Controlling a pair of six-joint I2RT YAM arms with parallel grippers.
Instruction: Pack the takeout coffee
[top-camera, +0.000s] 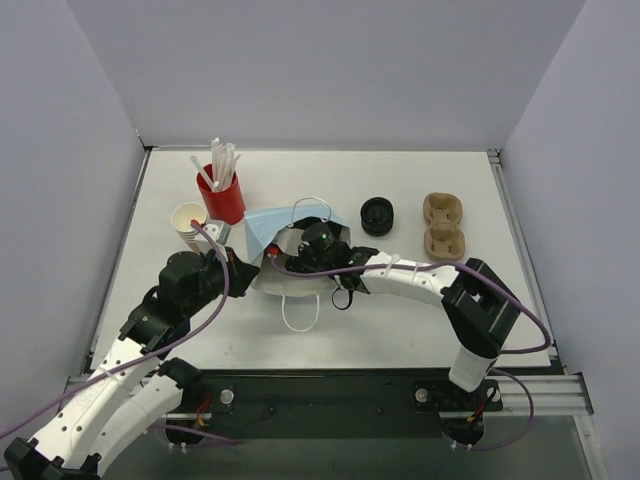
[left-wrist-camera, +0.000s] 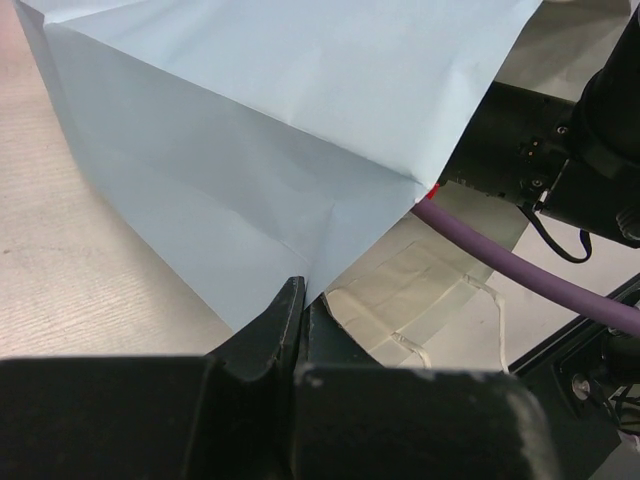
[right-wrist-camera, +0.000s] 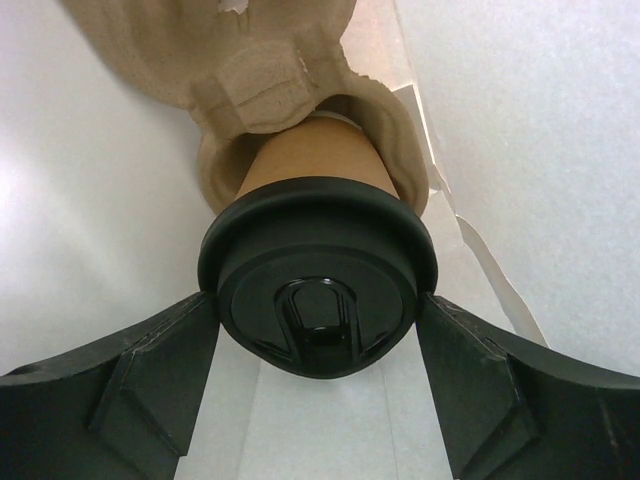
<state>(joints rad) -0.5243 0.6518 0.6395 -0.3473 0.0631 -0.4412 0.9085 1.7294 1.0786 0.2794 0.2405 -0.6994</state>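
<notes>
Two arms work at a blue paper bag (left-wrist-camera: 250, 130) lying mid-table. Nearest, coming in from seven o'clock, the left gripper (left-wrist-camera: 297, 310) has its fingers pressed together on the bag's edge, pinching the paper. From four o'clock, the right gripper (right-wrist-camera: 318, 330) reaches inside the bag, its fingers (right-wrist-camera: 170, 370) set against both sides of the black lid. It grips the takeout coffee (right-wrist-camera: 318, 290), whose brown cup sits in a pulp carrier (right-wrist-camera: 250, 90) within the white interior. Farther off, at the bag's ten o'clock, stands a red cup (top-camera: 224, 200) of straws (top-camera: 222, 160), with cream cups (top-camera: 187, 218) just beside it. Black lids (top-camera: 377, 215) rest at two o'clock, spare carriers (top-camera: 443, 225) at three.
</notes>
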